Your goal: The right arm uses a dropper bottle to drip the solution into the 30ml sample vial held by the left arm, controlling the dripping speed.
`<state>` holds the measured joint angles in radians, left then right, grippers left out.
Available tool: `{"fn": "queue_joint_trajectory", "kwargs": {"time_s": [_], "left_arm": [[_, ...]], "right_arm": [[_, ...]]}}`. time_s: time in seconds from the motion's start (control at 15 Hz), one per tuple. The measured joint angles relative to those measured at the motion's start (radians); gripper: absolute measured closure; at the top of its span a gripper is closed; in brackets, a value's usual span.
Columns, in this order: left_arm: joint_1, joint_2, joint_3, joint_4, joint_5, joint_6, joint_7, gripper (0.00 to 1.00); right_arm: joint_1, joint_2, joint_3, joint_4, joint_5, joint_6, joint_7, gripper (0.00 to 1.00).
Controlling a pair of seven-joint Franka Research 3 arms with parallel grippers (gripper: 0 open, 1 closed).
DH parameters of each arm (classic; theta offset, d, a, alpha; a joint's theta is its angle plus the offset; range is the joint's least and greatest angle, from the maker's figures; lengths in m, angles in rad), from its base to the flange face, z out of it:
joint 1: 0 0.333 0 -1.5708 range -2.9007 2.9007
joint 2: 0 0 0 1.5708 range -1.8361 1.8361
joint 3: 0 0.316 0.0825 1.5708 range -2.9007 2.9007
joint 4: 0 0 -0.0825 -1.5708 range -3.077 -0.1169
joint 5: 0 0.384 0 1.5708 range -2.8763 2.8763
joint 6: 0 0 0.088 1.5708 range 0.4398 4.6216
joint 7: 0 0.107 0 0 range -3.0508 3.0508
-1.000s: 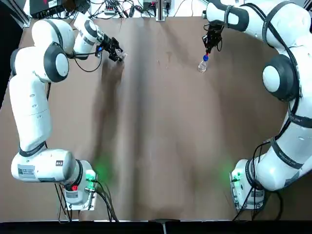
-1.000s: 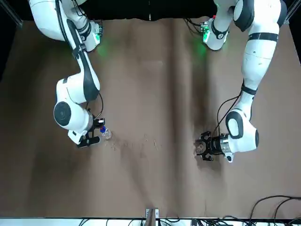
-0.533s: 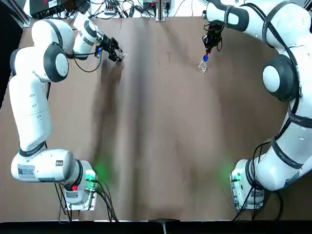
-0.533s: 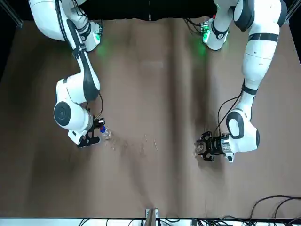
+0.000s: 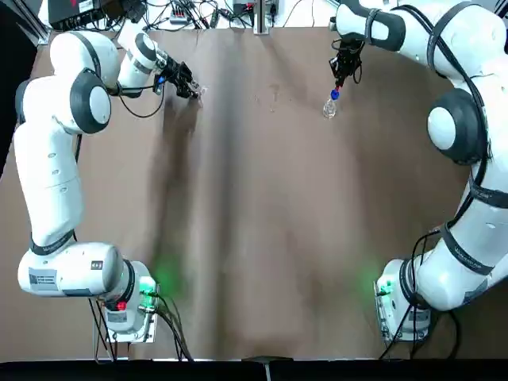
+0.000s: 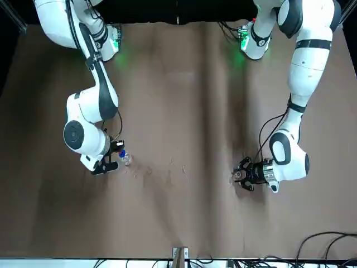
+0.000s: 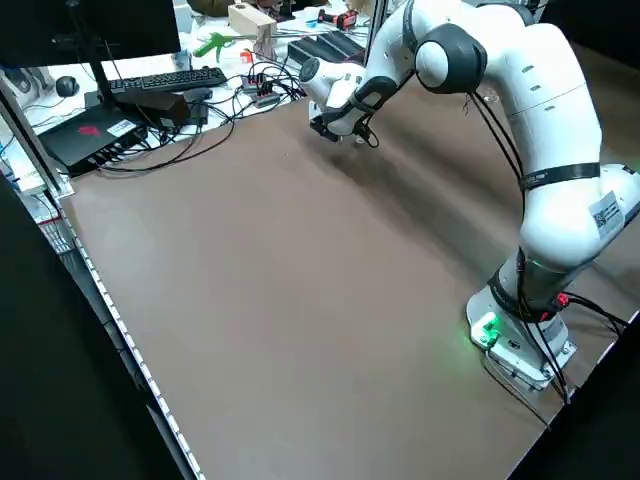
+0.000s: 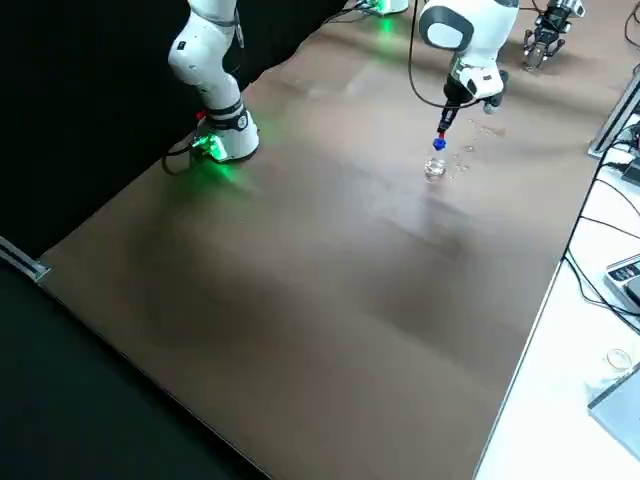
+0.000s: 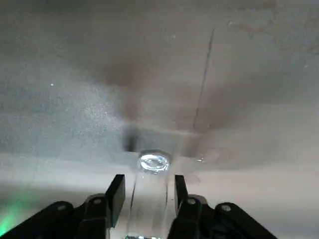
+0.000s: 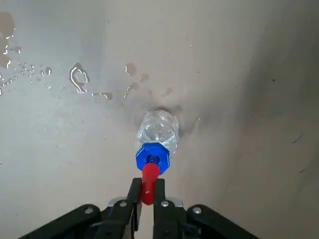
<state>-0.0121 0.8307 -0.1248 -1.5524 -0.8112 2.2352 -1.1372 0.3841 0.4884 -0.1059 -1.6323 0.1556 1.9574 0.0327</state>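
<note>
The dropper bottle [image 10: 158, 130], clear with a blue collar and a red bulb, hangs upright at the table's far right, its base at or just above the cloth. My right gripper [image 10: 147, 191] is shut on the red bulb from above; it also shows in the top view, right gripper [image 5: 341, 73] over dropper bottle [image 5: 329, 105]. At the far left, my left gripper [image 9: 148, 188] is shut on the 30ml sample vial [image 9: 151, 191], which lies along the fingers with its closed base pointing away, low over the table. In the top view the left gripper [image 5: 190, 88] is far from the bottle.
Spilled droplets [image 10: 79, 77] wet the brown cloth beside the bottle. Cables and a keyboard [image 7: 165, 80] lie beyond the table's far edge. The arm bases [image 5: 131, 305] stand with green lights at the near corners. No table edge runs close to the bottle.
The left gripper with the vial has barely moved. The right gripper and the dropper bottle have barely moved.
</note>
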Motion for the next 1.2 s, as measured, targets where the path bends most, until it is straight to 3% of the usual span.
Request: {"fn": "queue_joint_trajectory", "kwargs": {"time_s": [0.6, 0.8, 0.87, 1.2], "left_arm": [[-0.001, 0.012, -0.001, 0.0, -0.015, 0.0, 0.0, 0.55], [-0.001, 0.012, -0.001, 0.0, -0.017, 0.0, 0.0, 0.59], [-0.001, 0.012, -0.001, 0.001, -0.017, 0.0, 0.001, 0.67], [-0.002, 0.012, -0.002, 0.005, -0.017, 0.0, 0.002, 0.69]], "right_arm": [[0.0, -0.013, -0.003, 0.021, 0.0, -0.043, 0.0, 0.86], [0.0, -0.023, -0.004, 0.036, 0.0, -0.07, 0.0, 0.86], [0.0, -0.027, -0.004, 0.039, 0.0, -0.075, 0.0, 0.86], [0.0, -0.054, -0.006, 0.052, 0.0, -0.126, 0.0, 0.86]]}}
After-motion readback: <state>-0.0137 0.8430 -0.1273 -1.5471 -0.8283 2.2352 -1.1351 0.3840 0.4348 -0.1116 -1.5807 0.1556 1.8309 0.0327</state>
